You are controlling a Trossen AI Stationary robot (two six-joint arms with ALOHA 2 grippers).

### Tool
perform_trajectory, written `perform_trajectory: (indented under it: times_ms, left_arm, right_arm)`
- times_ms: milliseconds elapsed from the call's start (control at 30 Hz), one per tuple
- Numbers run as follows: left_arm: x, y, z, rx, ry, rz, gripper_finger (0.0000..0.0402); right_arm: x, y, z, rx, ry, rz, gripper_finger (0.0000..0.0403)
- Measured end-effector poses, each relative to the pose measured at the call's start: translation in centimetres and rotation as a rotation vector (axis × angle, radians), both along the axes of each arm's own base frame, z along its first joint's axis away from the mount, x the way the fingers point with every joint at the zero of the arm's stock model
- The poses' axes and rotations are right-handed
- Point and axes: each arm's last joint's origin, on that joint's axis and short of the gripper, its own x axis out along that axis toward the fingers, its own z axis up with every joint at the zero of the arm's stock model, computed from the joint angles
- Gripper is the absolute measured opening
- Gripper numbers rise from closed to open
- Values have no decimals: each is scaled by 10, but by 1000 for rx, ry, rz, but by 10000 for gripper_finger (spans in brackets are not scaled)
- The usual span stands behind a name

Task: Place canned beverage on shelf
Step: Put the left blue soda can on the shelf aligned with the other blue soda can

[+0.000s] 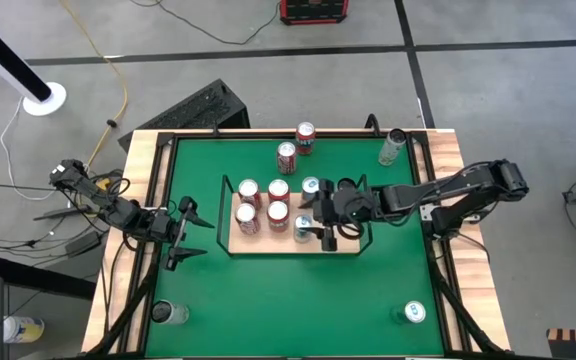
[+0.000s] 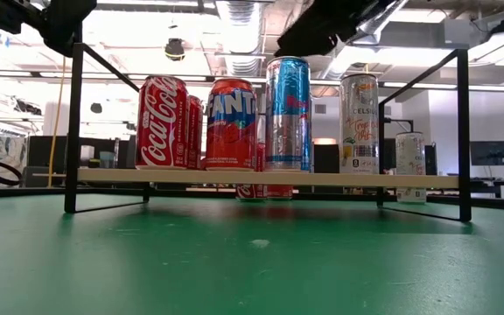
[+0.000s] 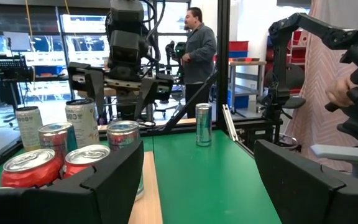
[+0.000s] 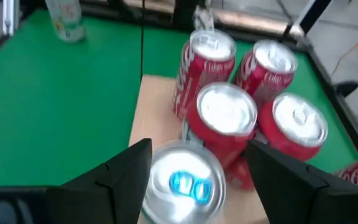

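Green felt covers the tabletop [image 1: 298, 300], framed by pale wooden edges. Near its middle lies the shelf [image 1: 343, 246], a light-wood board with thin black wire rails at its short ends. Four red cans [image 1: 262, 204] stand grouped on the shelf's left half, and two silver-and-blue cans sit just beside them toward the middle.

Over the nearer of those, the blue can [image 4: 182, 183], hangs the right end effector [image 1: 320, 229]; its dark fingers [image 4: 126, 167] are spread and stand on either side of the can's top, which rests on the shelf just beside the red ones. Whether the fingers touch the can I cannot tell.

Away from the shelf, the left end effector [image 1: 189, 232] waits over the tabletop to the shelf's left, its fingers spread and holding nothing.

Two more red cans [image 1: 296, 146] stand on the green behind the shelf, a pale slim can [image 1: 391, 147] at the far right corner, and single cans near both front corners. A person [image 3: 199, 50] stands in the room beyond.
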Motion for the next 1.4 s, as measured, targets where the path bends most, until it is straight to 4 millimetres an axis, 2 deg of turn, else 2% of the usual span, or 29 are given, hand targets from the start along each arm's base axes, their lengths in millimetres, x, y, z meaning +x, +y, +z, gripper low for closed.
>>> perform_trajectory:
  times_ms: [300, 700, 867, 1033, 1400]
  left_arm:
    - [0, 0, 0, 6, -1, 1, 293]
    - [0, 0, 0, 8, -2, 2, 293]
    - [0, 0, 0, 9, -2, 2, 293]
    - [0, 0, 0, 8, -2, 2, 293]
    - [0, 0, 0, 8, -2, 2, 293]
  right_arm:
    - [5, 2, 12, -2, -116, 11, 286]
    - [4, 8, 32, 34, -34, 8, 286]
    - [3, 8, 32, 44, -14, 0, 286]
    - [5, 7, 35, -33, -45, -12, 286]
    - [6, 6, 37, 5, -68, -34, 286]
